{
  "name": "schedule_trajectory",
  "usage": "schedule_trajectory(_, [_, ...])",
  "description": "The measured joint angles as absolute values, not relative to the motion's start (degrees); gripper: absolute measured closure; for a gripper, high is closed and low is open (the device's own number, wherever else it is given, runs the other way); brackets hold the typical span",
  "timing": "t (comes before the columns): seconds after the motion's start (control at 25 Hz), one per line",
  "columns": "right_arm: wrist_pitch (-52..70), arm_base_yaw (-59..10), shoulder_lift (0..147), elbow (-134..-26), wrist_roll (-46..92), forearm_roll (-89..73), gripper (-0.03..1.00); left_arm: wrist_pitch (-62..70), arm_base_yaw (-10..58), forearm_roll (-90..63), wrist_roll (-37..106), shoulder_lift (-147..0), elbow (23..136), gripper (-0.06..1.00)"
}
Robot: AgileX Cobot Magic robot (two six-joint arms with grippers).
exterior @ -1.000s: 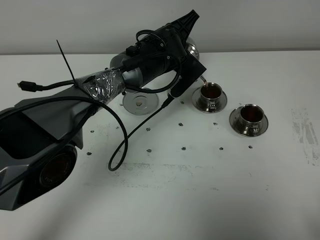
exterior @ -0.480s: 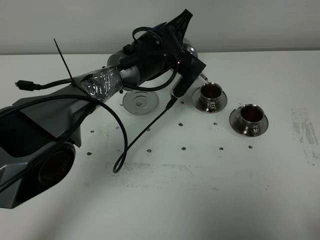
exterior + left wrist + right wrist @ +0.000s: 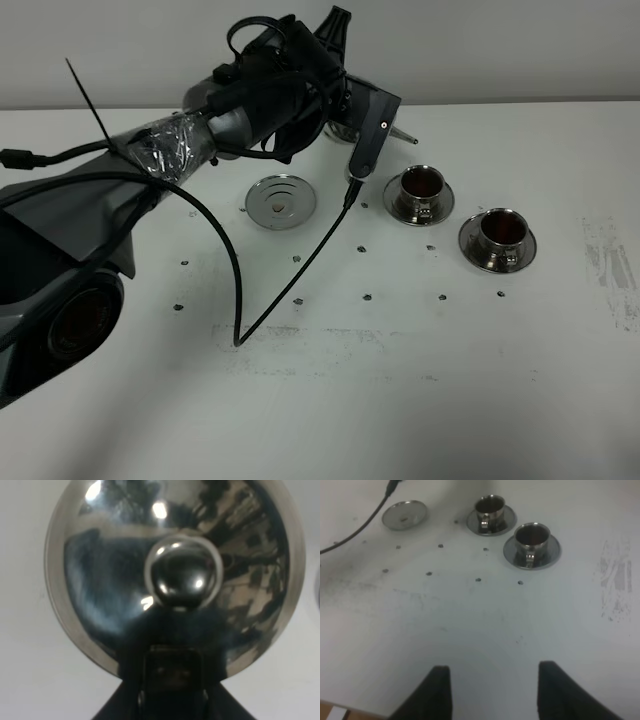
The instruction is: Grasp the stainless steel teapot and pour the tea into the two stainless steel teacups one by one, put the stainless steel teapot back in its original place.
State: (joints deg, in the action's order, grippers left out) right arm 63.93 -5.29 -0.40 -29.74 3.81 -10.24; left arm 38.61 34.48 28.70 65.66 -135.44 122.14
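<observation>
My left gripper (image 3: pixel 172 680) is shut on the handle of the stainless steel teapot (image 3: pixel 100 580), which fills the left wrist view from above with its knobbed lid (image 3: pixel 182 575). In the high view the arm hides most of the pot; only its thin spout (image 3: pixel 404 134) shows, above and left of the cups. Two steel teacups on saucers hold dark tea: one (image 3: pixel 420 184) in the middle, one (image 3: pixel 499 229) to its right. They also show in the right wrist view (image 3: pixel 490 507) (image 3: pixel 532 536). The round coaster (image 3: pixel 281 200) lies bare. My right gripper (image 3: pixel 492 692) is open and empty, well in front of the cups.
A black cable (image 3: pixel 290 265) hangs from the left arm down to the table near the coaster. Small dark dots mark the white table (image 3: pixel 400 400). A scuffed patch (image 3: pixel 610 260) lies at the right. A wall runs along the table's back edge.
The left arm has turned, tipping the teapot back from the middle cup. The spout no longer hangs over that cup. The cups and coaster have not moved.
</observation>
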Motion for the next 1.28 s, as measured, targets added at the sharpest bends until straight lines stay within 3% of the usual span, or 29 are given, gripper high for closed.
schedule_trajectory(0.6, [63.8,-5.3,-0.4,-29.7,3.8,-10.3,0.58,45.8,32.5,6.5,44.7,-125.7,119.1,0.7])
schedule_trajectory(1.0, [63.8,-5.3,-0.4,-29.7,3.8,-10.3,0.58,41.5,32.5,2.4,35.0,-110.9,94.1,0.7])
schedule_trajectory(1.28, [63.8,-5.3,-0.4,-29.7,3.8,-10.3,0.58,33.8,33.4,-4.6,32.7,-110.4,81.6,0.7])
